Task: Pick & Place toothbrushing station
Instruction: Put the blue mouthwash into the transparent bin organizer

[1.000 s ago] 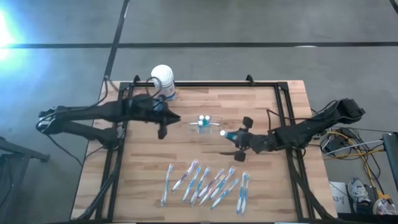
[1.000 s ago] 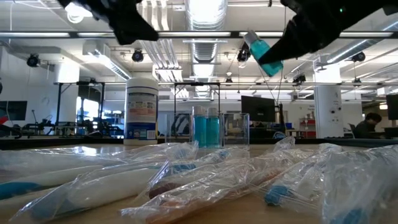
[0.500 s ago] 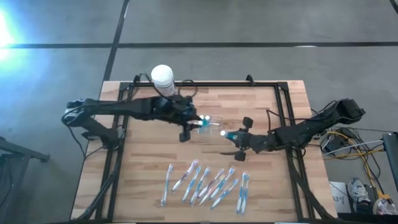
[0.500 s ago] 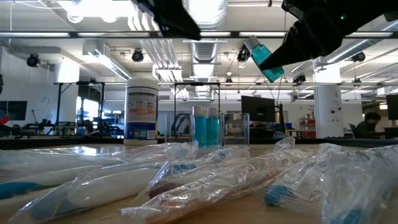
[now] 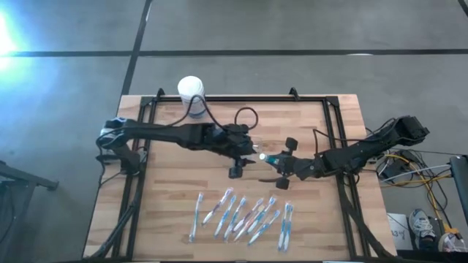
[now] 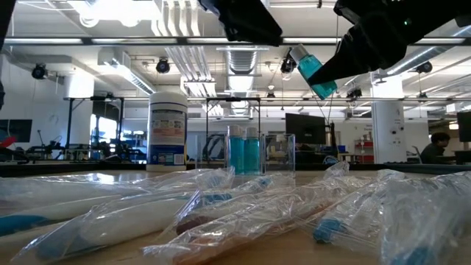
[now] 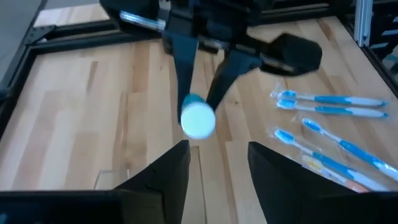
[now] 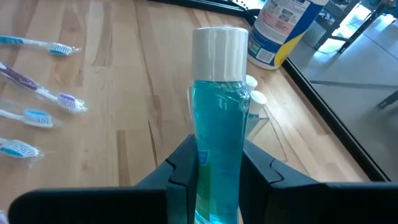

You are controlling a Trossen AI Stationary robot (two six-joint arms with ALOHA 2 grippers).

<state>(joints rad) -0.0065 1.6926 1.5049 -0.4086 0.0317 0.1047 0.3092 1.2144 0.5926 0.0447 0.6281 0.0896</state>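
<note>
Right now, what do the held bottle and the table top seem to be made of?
Bottle: probably clear glossy plastic, since blue liquid shows through; cap matte white. Table top: light wood, likely sealed butcher block, with visible strips and grain.

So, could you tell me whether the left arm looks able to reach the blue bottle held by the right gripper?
Probably yes: the left gripper, open, faces the blue bottle in the right gripper, nothing between.

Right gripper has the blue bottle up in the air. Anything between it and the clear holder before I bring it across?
Yes. The left gripper hangs open above the holder, close in front of the blue bottle that the right gripper holds, on the line towards the holder. Nothing else visible intervenes.
</note>
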